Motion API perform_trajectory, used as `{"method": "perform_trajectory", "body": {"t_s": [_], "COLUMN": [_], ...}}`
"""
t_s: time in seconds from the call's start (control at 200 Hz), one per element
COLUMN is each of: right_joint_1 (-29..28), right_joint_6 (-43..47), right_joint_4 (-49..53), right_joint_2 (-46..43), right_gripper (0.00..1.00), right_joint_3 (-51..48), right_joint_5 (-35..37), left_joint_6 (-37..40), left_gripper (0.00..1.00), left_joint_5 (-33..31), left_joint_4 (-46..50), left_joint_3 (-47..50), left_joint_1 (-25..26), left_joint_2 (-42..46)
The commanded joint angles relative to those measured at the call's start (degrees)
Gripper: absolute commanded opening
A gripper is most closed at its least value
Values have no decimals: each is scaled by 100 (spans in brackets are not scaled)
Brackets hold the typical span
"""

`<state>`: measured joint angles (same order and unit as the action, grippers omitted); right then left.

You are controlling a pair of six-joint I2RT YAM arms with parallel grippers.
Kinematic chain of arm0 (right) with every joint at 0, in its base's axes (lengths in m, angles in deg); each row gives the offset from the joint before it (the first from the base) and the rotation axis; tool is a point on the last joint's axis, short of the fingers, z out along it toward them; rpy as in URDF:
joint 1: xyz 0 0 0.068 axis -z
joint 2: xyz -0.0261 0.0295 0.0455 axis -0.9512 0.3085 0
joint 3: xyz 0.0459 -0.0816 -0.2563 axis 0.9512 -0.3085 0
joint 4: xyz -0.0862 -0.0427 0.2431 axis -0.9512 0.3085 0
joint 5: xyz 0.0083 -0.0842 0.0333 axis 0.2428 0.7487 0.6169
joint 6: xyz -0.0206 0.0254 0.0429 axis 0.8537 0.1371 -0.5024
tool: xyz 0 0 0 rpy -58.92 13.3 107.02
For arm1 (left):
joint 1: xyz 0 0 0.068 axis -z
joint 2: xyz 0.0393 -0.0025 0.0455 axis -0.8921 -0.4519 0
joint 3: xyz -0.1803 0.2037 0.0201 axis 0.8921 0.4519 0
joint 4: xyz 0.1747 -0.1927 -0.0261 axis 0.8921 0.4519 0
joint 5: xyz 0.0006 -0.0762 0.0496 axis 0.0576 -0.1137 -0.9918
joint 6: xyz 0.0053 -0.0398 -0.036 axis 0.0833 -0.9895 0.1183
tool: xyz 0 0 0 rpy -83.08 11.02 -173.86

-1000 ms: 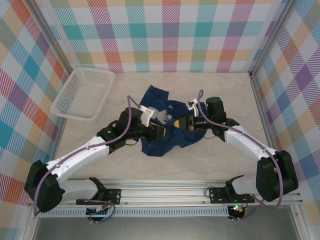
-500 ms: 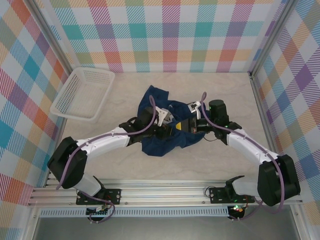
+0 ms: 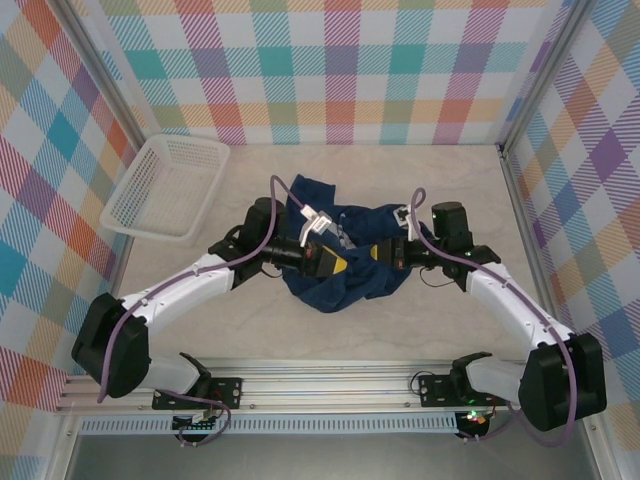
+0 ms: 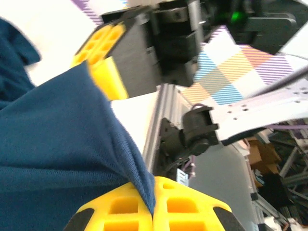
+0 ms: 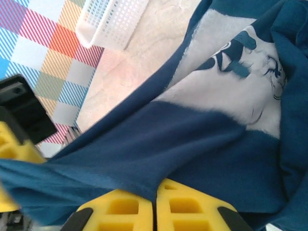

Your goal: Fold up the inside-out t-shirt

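Navy t-shirt (image 3: 330,290) heap between left gripper (image 3: 337,263) and right gripper (image 3: 378,255)

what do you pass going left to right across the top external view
white basket → left gripper → right gripper; the navy t-shirt spreads under both grippers, so it has no clear place in the order

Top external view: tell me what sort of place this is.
Probably a robot test cell, not a home: checked panels wall in the table, two arms are bolted to a rail at its near edge, with a navy t-shirt and white basket as props.
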<state>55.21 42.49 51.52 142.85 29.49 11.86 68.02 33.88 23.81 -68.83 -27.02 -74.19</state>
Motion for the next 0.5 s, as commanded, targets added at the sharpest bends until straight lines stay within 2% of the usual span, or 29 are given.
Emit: {"method": "perform_trajectory", "body": {"t_s": [0.0, 0.115, 0.24, 0.34, 0.495], "right_joint_1": [-111, -324, -493, -818, -1476], "right_joint_6": [443, 763, 1048, 1142, 1253], "right_joint_4": [790, 1186, 1040, 742, 351], "right_joint_2": [-212, -613, -1284, -1595, -1540], "right_gripper": [19, 28, 36, 37, 34], "right_joint_3": [390, 432, 43, -270, -428], "right_joint_5": [1033, 1430, 1033, 792, 995], "left_joint_6": [171, 248, 267, 265, 266], "left_gripper": [0, 0, 0, 0, 0], "left_joint_5": [698, 543, 291, 178, 122], "left_joint_4": [-6, 191, 340, 404, 454], "left_joint_3": [-120, -268, -338, -356, -390], "left_joint_1": [-41, -92, -105, -114, -113], "left_joint_2": [78, -40, -75, -74, -102]}}
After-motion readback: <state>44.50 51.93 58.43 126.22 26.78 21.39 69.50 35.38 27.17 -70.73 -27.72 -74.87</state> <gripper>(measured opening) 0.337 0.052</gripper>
